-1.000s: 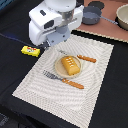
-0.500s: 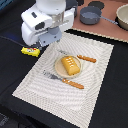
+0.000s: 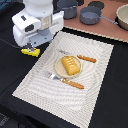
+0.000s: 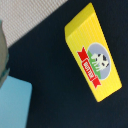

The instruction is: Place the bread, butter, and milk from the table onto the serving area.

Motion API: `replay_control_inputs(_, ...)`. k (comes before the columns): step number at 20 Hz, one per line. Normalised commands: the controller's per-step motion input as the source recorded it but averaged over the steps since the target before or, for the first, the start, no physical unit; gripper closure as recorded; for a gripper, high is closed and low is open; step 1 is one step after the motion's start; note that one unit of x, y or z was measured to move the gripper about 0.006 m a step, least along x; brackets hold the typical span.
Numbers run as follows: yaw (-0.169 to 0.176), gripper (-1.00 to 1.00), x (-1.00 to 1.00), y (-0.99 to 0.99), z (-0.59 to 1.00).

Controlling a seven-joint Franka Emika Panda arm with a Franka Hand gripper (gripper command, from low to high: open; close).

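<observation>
The yellow butter (image 3: 31,52) lies flat on the black table (image 3: 107,95), just off the placemat's edge at the exterior view's left. My gripper (image 3: 30,47) hangs right above it, apart from it. The wrist view shows the whole butter (image 4: 93,57) with its red-and-white label and no fingers across it, so the jaws stand open and empty. The pale blue milk (image 4: 12,107) shows beside the butter in the wrist view; the arm hides it in the exterior view. The bread (image 3: 70,65) lies on the tan plate (image 3: 58,69) on the cream serving area (image 3: 95,85).
An orange-handled knife (image 3: 86,58) and fork (image 3: 72,83) flank the plate. A brown board (image 3: 107,30) with two grey pots (image 3: 91,15) and a bowl (image 3: 123,15) stands behind the placemat. The placemat's corner (image 4: 25,12) shows in the wrist view.
The arm has moved toward the exterior view's left and lower, from over the placemat's corner to above the butter. Bread, plate and cutlery have not moved.
</observation>
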Motion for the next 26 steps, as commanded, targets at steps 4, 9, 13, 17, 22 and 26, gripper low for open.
replay_control_inputs(4, 0.161, -1.0, -0.43, 0.0, -0.24)
replay_control_inputs(9, 0.133, -1.0, -0.58, -0.01, -0.4)
replay_control_inputs(13, 0.113, -1.0, -0.65, -0.02, -0.42)
replay_control_inputs(17, 0.07, -1.0, -0.65, -0.06, -0.35)
replay_control_inputs(22, 0.017, -1.0, -0.31, -0.14, -0.23)
replay_control_inputs(26, 0.0, -1.0, -0.16, -0.08, -0.26)
